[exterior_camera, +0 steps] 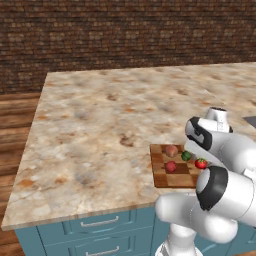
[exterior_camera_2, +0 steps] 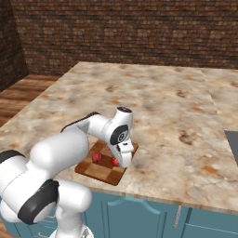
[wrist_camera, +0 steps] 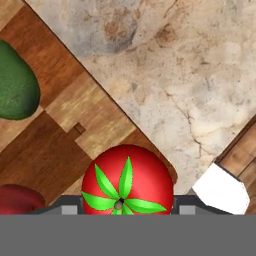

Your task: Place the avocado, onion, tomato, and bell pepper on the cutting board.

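Wooden checker blocks of the cutting board (exterior_camera: 161, 172) show at the near right of the marble counter (exterior_camera: 100, 115) in the left base view, and four pieces of produce lie on it: the pale onion (exterior_camera: 171, 150) at the far side, the dark green avocado (exterior_camera: 186, 156) just right of it, a dark red ball, which I take for the bell pepper (exterior_camera: 171, 167), nearer, and the bright red tomato (exterior_camera: 201, 163) at the right edge with a green top. The arm's white links cross in front of the board's right end, so the gripper is hidden there. From the right base view, the wrist hangs steeply over the board (exterior_camera_2: 95, 173), with the dark red ball (exterior_camera_2: 96, 157) and the tomato (exterior_camera_2: 114, 162) peeking out beside it; the gripper's tips are too small to read here. In the hand view the tomato (wrist_camera: 127, 180) sits between the gripper (wrist_camera: 125, 210) tips, on the board's corner (wrist_camera: 75, 120), with the avocado (wrist_camera: 17, 82) further off and counter beyond. The jaws look narrow and snug to the tomato's sides, so I judge them grasping the tomato. To finish well, I would set it fully down, let go gently so it does not roll off the nearby edge, then lift straight up.
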You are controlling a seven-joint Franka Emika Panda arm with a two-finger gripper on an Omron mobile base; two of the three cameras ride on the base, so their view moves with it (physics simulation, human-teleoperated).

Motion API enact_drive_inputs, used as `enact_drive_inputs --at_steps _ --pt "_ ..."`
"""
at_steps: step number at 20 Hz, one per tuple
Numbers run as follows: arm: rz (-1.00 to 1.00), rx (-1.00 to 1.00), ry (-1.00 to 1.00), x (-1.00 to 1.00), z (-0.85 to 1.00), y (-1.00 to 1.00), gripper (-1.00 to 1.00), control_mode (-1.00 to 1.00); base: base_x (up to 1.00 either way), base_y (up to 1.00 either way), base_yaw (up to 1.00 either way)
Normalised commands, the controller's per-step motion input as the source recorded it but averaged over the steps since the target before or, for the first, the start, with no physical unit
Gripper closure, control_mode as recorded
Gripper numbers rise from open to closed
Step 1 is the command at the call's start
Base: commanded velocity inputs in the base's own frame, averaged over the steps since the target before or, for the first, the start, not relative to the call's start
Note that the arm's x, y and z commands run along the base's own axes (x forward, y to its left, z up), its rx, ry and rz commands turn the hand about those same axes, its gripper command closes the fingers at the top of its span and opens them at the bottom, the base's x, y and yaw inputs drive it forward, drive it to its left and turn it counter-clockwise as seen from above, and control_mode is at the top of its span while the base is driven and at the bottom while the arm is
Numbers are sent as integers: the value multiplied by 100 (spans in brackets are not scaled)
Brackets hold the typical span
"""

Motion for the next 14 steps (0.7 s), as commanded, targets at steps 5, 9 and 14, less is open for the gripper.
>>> enact_drive_inputs --at_steps 5,9,14 --pt "0 0 0 1 -14 20 100 -100 0 0 0" --pt "0 0 0 6 -25 4 100 -100 0 0 0" --pt "0 0 -1 6 -14 2 100 -100 0 0 0"
